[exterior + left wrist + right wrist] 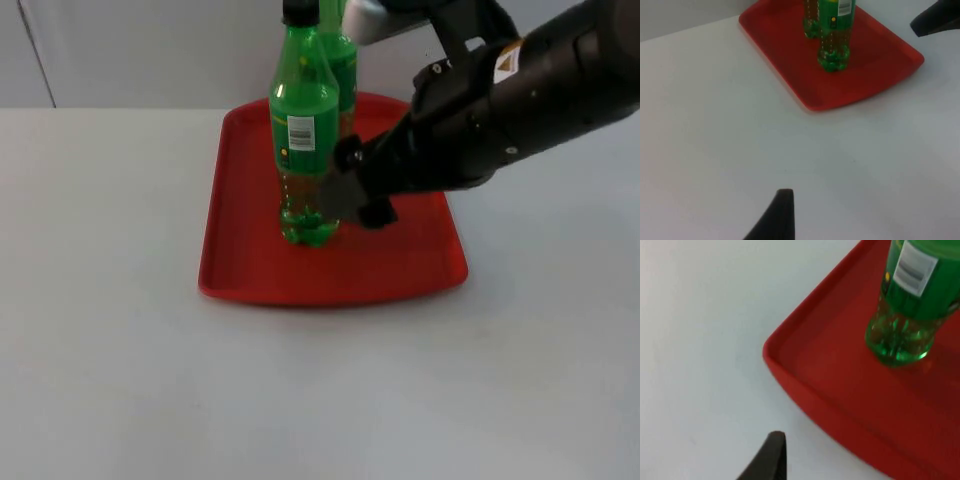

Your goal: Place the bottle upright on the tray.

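We saw a green bottle (304, 135) with a black cap upright on the red tray (240, 265), another behind it. Right gripper (340, 200) hung beside it; we couldn't tell its fingers' state.

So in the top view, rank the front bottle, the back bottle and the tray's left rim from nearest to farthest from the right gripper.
1. Front bottle, upright on the tray, right beside the right gripper.
2. Back bottle, upright behind the front one.
3. Tray's left rim, beyond the bottles on the far side.
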Tool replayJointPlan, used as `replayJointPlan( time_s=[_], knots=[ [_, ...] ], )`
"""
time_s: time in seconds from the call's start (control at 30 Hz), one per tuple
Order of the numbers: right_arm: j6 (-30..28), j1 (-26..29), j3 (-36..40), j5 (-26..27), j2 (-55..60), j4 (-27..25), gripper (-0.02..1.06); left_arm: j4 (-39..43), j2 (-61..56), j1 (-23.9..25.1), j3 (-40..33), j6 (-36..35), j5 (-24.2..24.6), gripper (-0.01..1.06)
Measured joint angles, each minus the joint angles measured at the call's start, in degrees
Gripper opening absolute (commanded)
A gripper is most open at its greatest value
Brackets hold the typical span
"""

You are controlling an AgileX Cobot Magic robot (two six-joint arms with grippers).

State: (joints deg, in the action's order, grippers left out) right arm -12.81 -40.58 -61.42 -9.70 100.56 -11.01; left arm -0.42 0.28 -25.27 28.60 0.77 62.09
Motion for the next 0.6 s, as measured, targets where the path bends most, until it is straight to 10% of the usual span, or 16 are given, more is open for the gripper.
replayJointPlan(
  time_s=[0.6],
  knots=[
    [-0.19, 0.00, 0.00, -13.83, -9.60, 0.10, 1.05, 0.00, 0.00, 0.00, 0.00, 0.00, 0.00, 1.05]
  ],
)
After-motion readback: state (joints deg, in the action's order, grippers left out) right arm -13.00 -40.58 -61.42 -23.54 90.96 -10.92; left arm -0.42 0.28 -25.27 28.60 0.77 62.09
